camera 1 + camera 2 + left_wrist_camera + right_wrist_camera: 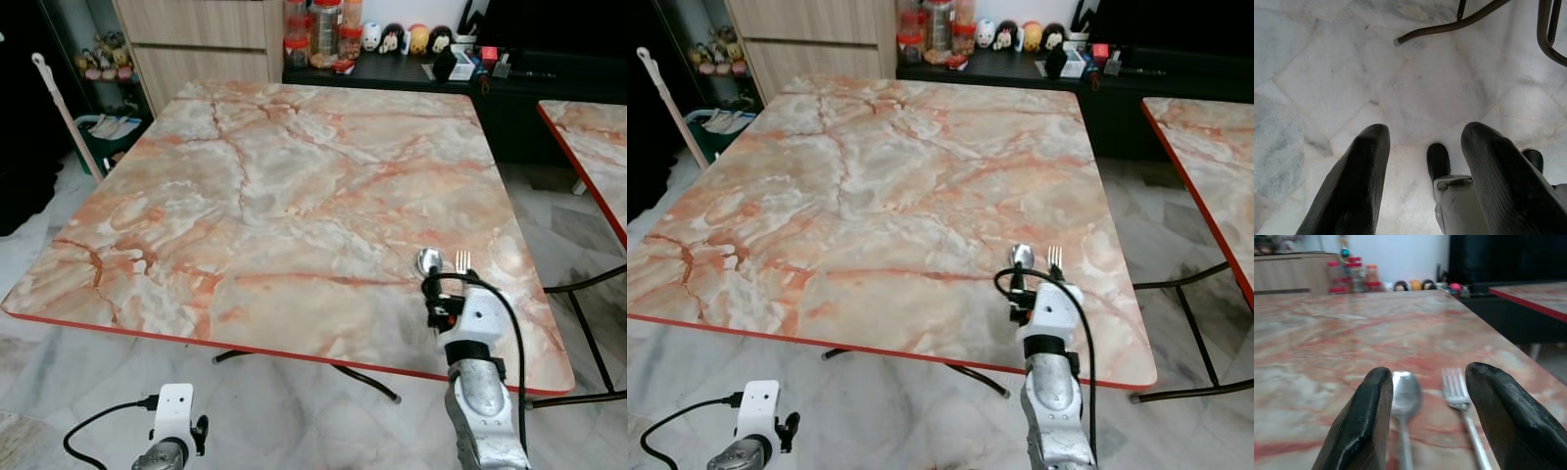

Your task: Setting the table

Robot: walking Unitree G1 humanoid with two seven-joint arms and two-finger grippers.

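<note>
A metal spoon and a fork lie side by side on the marble table, near its front right edge. My right gripper hovers low over their handles, open. In the right wrist view the spoon and fork sit between its two black fingers, handles pointing back toward the wrist. I cannot tell whether the fingers touch them. My left gripper hangs open below table height, over the floor.
A second marble table stands to the right with a narrow gap between. Jars and small figurines line a dark shelf behind the table. A pale stick leans at the far left. Bent metal table legs cross the tiled floor.
</note>
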